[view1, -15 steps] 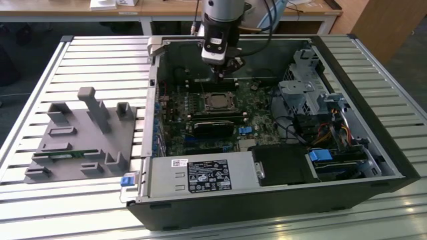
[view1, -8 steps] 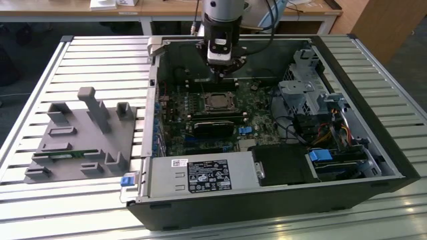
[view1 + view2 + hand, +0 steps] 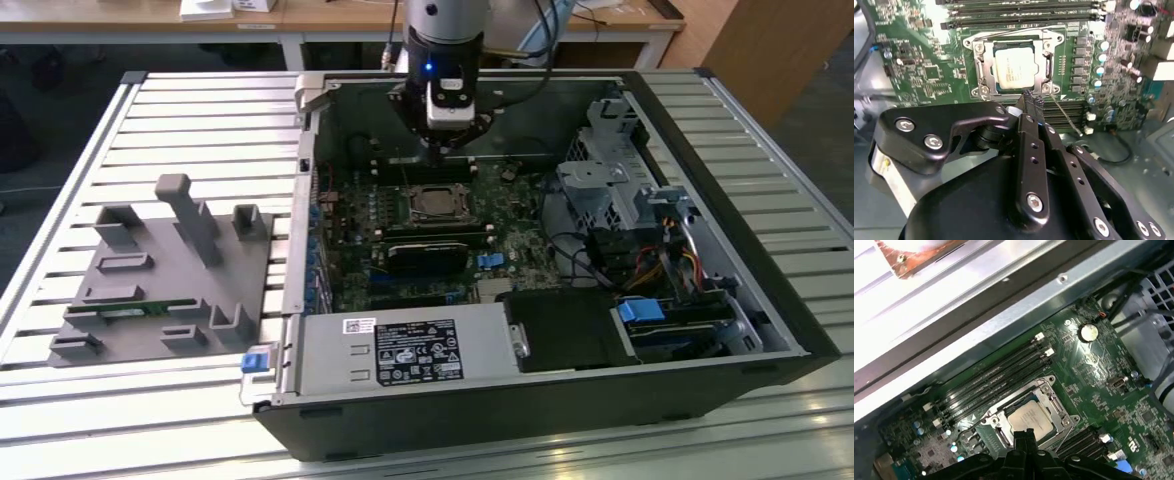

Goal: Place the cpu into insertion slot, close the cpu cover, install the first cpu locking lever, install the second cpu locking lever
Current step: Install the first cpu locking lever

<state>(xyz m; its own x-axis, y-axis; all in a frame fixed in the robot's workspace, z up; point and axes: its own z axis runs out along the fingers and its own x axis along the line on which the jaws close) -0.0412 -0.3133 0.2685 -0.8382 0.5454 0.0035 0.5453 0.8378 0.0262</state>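
A slatted metal table (image 3: 200,130) carries an open computer case (image 3: 534,400) lying on its side, with a grey fixture tray (image 3: 160,290) beside it on the exterior view's left. Above the green motherboard (image 3: 929,75), my gripper (image 3: 1030,100) hangs with its fingers pressed together and nothing between them, tip just beside the insertion slot (image 3: 970,50). The cpu cover (image 3: 985,67) lies flat over the slot. The cpu (image 3: 1013,70) sits inside, its silver top showing through the cover's window in both wrist views.
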